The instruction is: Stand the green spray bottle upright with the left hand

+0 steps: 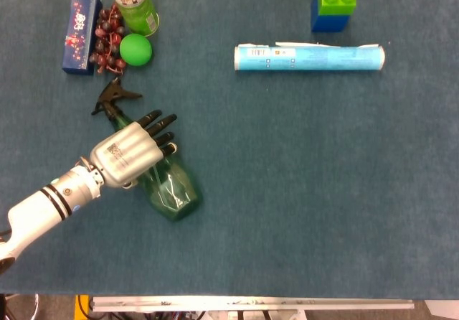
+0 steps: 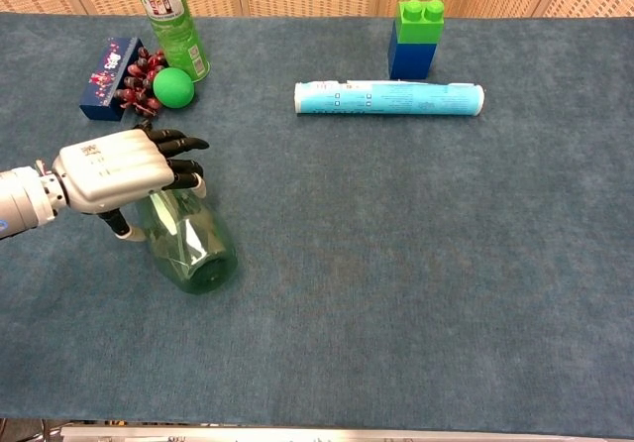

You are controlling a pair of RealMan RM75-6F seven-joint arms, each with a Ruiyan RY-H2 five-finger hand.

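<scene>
The left robot hand (image 1: 130, 155) reaches in from the lower left, palm down; dark fingers (image 2: 176, 145) curling downward.

Head view straight down; chest view lower, oblique (both share table (image 1: 301, 191)).

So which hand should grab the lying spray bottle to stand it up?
Left. The left hand is already over the green spray bottle, fingers curling across its neck. The right hand shows in neither view.
</scene>
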